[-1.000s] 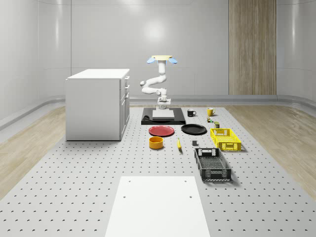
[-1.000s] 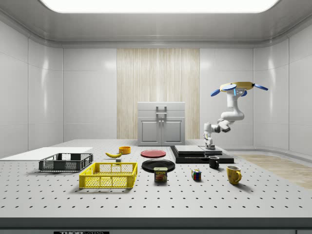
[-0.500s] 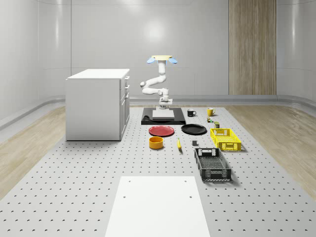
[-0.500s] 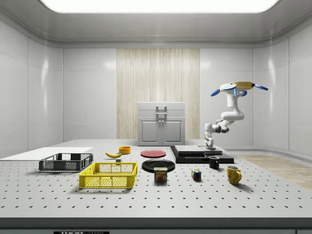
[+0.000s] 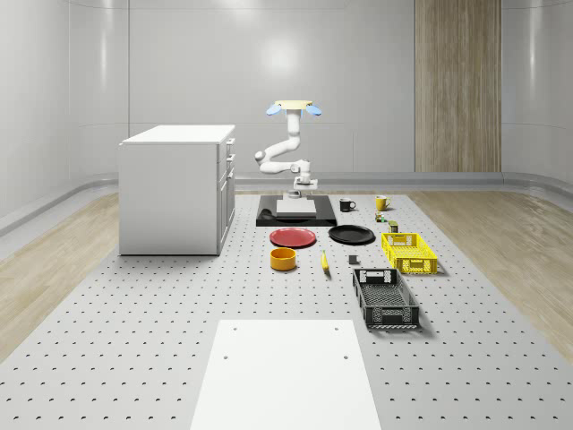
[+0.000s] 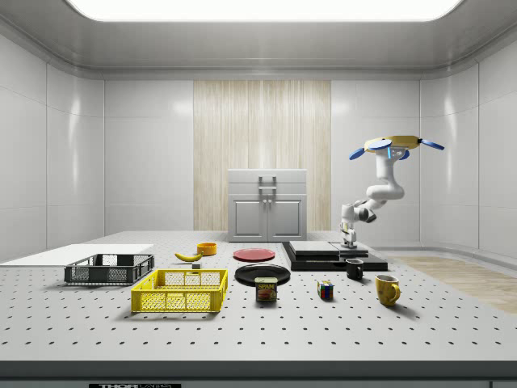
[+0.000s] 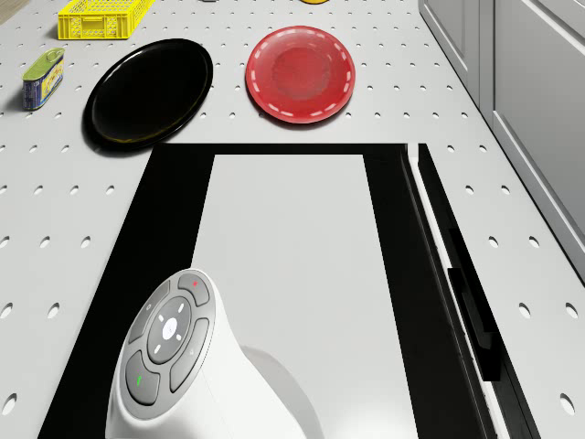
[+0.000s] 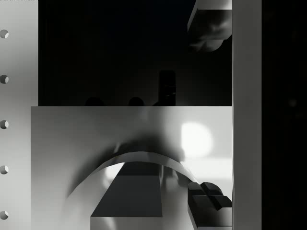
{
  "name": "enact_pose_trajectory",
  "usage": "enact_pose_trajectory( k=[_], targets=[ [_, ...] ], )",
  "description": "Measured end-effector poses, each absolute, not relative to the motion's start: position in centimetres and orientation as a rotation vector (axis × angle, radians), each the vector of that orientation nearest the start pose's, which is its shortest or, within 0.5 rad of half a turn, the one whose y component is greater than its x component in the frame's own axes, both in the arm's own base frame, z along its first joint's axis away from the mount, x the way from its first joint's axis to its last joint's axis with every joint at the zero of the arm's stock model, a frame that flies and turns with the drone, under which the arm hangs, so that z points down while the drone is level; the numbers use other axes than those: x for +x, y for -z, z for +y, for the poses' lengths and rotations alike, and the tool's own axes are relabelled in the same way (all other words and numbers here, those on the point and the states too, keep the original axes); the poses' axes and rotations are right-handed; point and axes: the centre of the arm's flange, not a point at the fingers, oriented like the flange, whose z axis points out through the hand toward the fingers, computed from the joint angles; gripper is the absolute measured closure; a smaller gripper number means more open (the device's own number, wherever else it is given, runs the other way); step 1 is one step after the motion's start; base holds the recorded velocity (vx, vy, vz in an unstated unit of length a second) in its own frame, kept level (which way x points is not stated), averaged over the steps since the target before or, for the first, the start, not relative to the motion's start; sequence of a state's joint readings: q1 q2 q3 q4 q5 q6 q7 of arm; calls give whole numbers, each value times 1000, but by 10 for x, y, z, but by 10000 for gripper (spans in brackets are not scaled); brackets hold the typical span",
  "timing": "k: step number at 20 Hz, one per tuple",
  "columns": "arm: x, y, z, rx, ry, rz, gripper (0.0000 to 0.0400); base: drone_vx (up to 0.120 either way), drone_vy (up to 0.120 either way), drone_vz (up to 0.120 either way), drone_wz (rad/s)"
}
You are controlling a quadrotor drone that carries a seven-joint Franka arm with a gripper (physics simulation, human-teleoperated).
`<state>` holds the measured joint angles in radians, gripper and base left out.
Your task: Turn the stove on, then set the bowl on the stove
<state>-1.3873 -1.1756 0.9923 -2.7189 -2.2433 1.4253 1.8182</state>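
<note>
Whole-scene view, reading from its left: a white cabinet point(image 5: 177, 189) is standing at about nine o'clock from the middle of the perforated table point(image 5: 134, 322). The orange bowl point(image 5: 284, 259) is sitting near the table's centre, well apart from the stove point(image 5: 296, 211), which is lying at twelve o'clock from it with a red plate point(image 5: 294, 237) between them. A black plate point(image 5: 352, 235) is resting just beside the red one at three o'clock. The drone point(image 5: 293, 107) is hovering above the stove's far edge, its arm bending down so that the gripper point(image 5: 295, 194) is hanging just over the stove's pale top. Whether the fingers are apart or together cannot be told. Farther right, a yellow crate point(image 5: 409, 252) and a black crate point(image 5: 385, 298) are lying at roughly three and four o'clock from the bowl.
</note>
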Motion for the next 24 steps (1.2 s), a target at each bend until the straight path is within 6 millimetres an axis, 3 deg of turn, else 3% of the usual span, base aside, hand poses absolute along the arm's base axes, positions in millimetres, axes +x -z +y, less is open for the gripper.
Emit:
enact_pose_trajectory(
  k=[10, 13, 16, 24],
  targets=[
    [317, -599, -56, -1, -785, -2, 0, 4, 0, 0, 0],
    [317, -599, -41, -1, -785, -2, 0, 120, 0, 0, 0],
    [317, -599, -30, 0, -785, -2, 0, 120, 0, 120, 0],
    [317, -599, -19, 0, -785, -2, 0, 120, 0, 25, 0]
  ],
)
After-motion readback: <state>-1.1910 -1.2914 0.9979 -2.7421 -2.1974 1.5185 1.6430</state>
